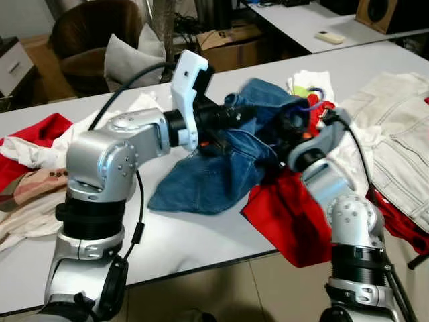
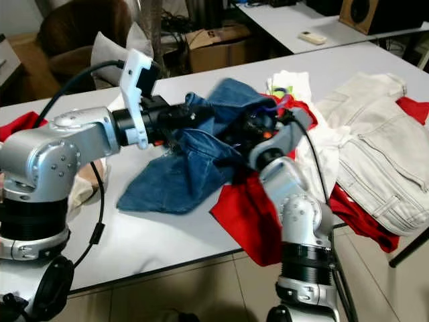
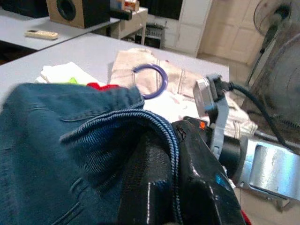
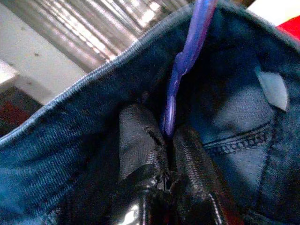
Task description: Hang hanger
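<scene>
**Trainee:** What does each gripper hold, and why?

**Operator:** My right gripper [image 4: 166, 140] is inside the jeans [image 1: 214, 168], its two fingers pinched together on the purple hanger [image 4: 180, 70]. The hanger's hook runs up from between the fingertips toward the waistband, so I judge I am feeding it into the garment. In the head view its hook [image 1: 314, 102] pokes out just past the gripper, above the denim.

**Trainee:** And the left?

**Operator:** My left gripper [image 3: 161, 187] has a doubled fold of denim caught between its fingers, seam running straight along them. It holds the cloth up off the table [image 1: 201, 235] so the opening faces the right gripper, which sits close in front of it.

**Trainee:** Where does the hanger sit relative to the left gripper?

**Operator:** Ahead of its fingertips; the hook's ring shows beyond the lifted denim edge. The rest of it is hidden in the cloth.

**Trainee:** What lies around the work?

**Operator:** A red garment [image 1: 288, 215] spreads under my right forearm, and a pale pair of jeans lies beyond that arm's outer side. More red and patterned clothes [image 1: 27, 168] lie behind my left elbow.

**Trainee:** Main risk?

**Operator:** Probably the denim slipping from the left pinch before the hanger seats. I see no rail to hang it on yet.
</scene>
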Controlling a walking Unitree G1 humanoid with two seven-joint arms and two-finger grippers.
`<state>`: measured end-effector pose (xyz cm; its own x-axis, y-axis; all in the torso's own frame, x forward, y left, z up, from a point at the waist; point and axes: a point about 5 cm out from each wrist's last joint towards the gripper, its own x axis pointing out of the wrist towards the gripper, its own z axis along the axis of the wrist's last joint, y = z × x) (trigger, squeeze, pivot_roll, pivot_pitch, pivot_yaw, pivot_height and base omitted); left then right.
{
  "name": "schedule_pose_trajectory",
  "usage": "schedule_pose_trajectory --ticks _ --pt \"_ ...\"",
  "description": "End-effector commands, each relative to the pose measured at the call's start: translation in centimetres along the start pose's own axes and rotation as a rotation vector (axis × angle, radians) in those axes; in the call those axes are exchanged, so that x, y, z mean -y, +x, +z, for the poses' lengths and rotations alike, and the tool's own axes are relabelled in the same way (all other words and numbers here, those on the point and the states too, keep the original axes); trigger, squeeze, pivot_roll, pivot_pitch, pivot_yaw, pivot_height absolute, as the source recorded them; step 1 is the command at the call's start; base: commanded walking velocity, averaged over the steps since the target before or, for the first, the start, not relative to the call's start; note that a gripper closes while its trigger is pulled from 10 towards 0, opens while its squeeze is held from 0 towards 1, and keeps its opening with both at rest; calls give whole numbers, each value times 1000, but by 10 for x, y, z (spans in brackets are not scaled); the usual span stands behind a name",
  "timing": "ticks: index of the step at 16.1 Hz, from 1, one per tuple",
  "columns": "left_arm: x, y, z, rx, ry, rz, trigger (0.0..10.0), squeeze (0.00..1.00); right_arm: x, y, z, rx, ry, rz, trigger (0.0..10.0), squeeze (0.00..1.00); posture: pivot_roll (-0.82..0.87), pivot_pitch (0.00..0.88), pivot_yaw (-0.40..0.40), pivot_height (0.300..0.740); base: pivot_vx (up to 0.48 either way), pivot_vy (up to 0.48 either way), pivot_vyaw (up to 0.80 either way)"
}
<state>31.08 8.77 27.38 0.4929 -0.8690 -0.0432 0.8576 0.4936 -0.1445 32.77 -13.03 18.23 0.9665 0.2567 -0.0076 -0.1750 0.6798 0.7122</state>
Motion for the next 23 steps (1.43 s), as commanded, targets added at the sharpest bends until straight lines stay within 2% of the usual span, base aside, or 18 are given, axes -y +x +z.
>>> schedule_pose_trajectory --ticks 1,2,3,4,5,7,8,9,10,11,13,14,16,17,20,23 --pt "1 -5 20 67 46 11 0 0 -11 1 -13 -58 51 63 10000 0 -110 0 122 719 0 0 0" --pt "14 -8 17 20 57 -94 0 0 -12 2 -13 -57 21 61 10000 0 -107 0 117 719 0 0 0" --pt "26 -10 9 -53 79 -175 745 0 -13 6 -14 -56 11 56 10000 0 -107 0 117 719 0 0 0" --pt "29 -7 2 -81 86 -156 706 0 -18 9 -14 -53 38 71 10000 0 -97 0 114 719 0 0 0" --pt "27 0 -2 -79 73 -107 0 0 -23 13 -15 -55 62 92 10000 0 -92 0 111 719 0 0 0" --pt "30 7 -2 -61 66 -94 0 0 -28 16 -18 -62 72 109 10000 0 -92 0 112 719 0 0 0" --pt "33 4 -3 -96 80 -119 3922 0 -31 17 -16 -42 125 124 10000 0 -88 0 115 719 0 0 0" --pt "31 3 -4 -112 100 -106 10000 0 -30 17 -14 -34 135 126 10000 0 -89 0 119 719 0 0 0" --pt "24 -1 -6 -136 79 -78 10000 980 -29 17 -12 -23 143 125 10000 0 -89 0 119 719 0 0 0" --pt "14 -5 -6 -152 95 -31 10000 1000 -26 16 -11 -18 139 121 10000 0 -93 0 125 719 0 0 0" --pt "7 -12 0 -133 91 -13 10000 1000 -24 16 -9 -14 136 120 10000 0 -94 0 127 719 0 0 0" --pt "8 -19 9 -117 89 -54 10000 1000 -20 15 -9 -18 121 111 10000 0 -91 0 126 719 0 0 0" --pt "14 -25 12 -115 77 -128 10000 1000 -16 15 -9 -36 80 99 10000 0 -89 0 125 719 0 0 0" --pt "20 -31 13 -120 71 -207 10000 1000 -12 14 -10 -60 28 88 10000 0 -90 0 125 719 0 0 0" --pt "21 -35 11 -135 85 -225 10000 1000 -14 13 -8 -50 59 127 10000 0 -90 0 123 719 0 0 0" --pt "5 -30 18 -72 100 -97 10000 1000 -20 12 -6 -50 50 185 10000 0 -97 0 126 719 0 0 0"
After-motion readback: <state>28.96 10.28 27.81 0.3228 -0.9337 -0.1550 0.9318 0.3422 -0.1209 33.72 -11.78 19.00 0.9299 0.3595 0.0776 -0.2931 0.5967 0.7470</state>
